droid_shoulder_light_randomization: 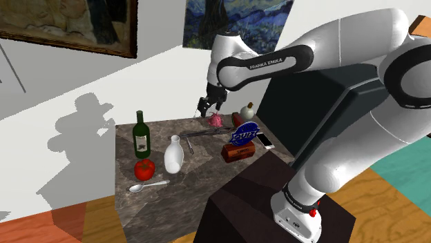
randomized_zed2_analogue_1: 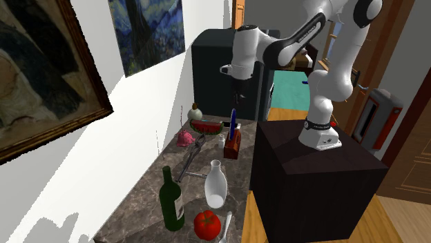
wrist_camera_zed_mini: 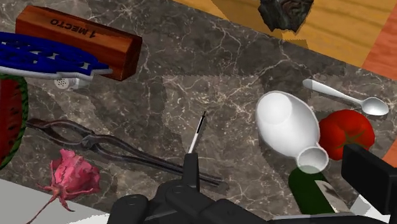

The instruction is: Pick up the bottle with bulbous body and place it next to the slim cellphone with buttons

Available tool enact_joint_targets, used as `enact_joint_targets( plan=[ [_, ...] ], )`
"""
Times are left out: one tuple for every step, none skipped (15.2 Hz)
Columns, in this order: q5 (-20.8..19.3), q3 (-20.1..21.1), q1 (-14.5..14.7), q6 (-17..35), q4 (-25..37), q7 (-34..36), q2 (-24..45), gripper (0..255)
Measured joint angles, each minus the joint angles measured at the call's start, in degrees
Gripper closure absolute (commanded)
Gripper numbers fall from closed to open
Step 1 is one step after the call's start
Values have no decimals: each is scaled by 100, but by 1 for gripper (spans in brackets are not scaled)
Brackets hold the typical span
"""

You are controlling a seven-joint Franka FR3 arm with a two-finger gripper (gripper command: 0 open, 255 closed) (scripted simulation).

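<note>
From the shoulder side I can see the slim white cellphone point(droid_shoulder_light_randomization: 264, 141) lying flat at the right edge of the marble table point(droid_shoulder_light_randomization: 186, 197), just past a wooden block point(droid_shoulder_light_randomization: 237, 151) that carries a blue sign point(droid_shoulder_light_randomization: 245, 131). The second exterior view looks along the table's length and gives a clear sight of a watermelon slice point(randomized_zed2_analogue_1: 206, 126) at the far end, by a small round flask point(randomized_zed2_analogue_1: 195, 112) against the wall. The wrist view brings in the lettering on the wooden block and the veins in the marble.

The bottle with the bulbous body point(droid_shoulder_light_randomization: 173, 154) is plain white, with a round belly, a short narrow neck and an open mouth. It stands upright towards the near end of the table. Just to its left in the shoulder view are a tall green bottle point(droid_shoulder_light_randomization: 141, 135) and a tomato point(droid_shoulder_light_randomization: 144, 169). A spoon point(droid_shoulder_light_randomization: 148, 186) lies nearer still. The white bottle is well apart from the cellphone, with the block between them.

The gripper point(droid_shoulder_light_randomization: 209, 107) hangs in the air above the far part of the table, over a pink rose point(droid_shoulder_light_randomization: 216, 120) and a pair of dark tongs point(droid_shoulder_light_randomization: 197, 132). Its fingers point(wrist_camera_zed_mini: 369, 173) stand apart with nothing clasped between them, and they touch nothing. The white bottle sits well away from them.
</note>
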Motion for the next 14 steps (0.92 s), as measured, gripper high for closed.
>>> enact_joint_targets(
  plan=[
    [-30,38,4,129,65,91,223,0],
    [-56,50,-3,237,110,141,404,0],
    [-88,78,4,345,177,224,607,0],
    [-126,133,37,415,292,360,823,0],
    [-184,155,47,512,430,457,1088,0],
    [-228,189,79,562,565,574,1309,0],
    [-285,203,101,695,624,675,1536,0],
    [-334,206,118,768,737,747,1754,0],
    [-381,211,146,832,853,833,1961,0],
    [-428,210,175,826,1059,906,2192,0],
    [-495,212,230,907,1210,1025,2452,0],
    [-549,204,275,987,1338,1115,2691,0],
    [-597,193,319,1062,1454,1197,2909,0],
    [-634,183,371,1072,1636,1275,3130,0]
  ],
)
